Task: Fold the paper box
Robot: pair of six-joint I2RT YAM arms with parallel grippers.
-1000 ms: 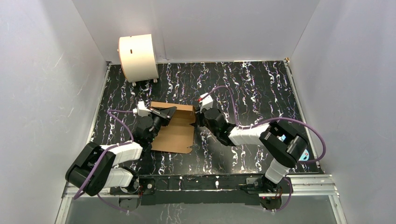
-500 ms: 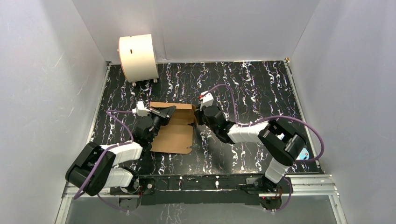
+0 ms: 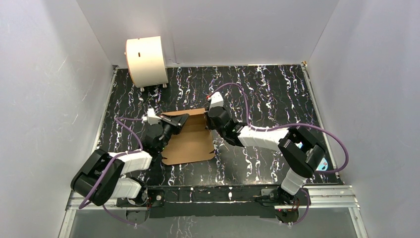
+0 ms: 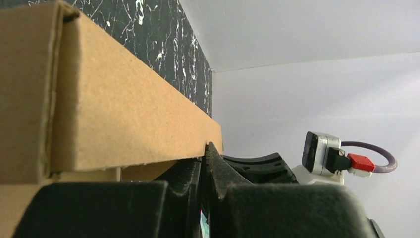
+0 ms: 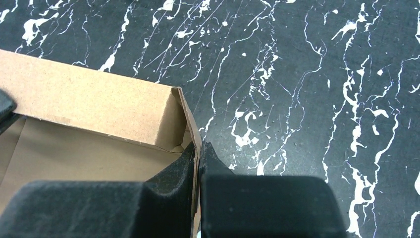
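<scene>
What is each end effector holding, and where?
Both hold the paper box: the right end effector pinches its right wall near the far corner; the left end effector seems clamped on the far wall's edge.

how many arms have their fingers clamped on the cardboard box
2. The left gripper pinches the paper box at its far wall; the right gripper pinches its far-right corner.

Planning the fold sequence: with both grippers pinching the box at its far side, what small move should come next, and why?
Probably nudge the right gripper inward, squaring the side wall it pinches against the upright far wall, since that corner looks only loosely met. The left gripper, shut on the far wall, braces the paper box.
</scene>
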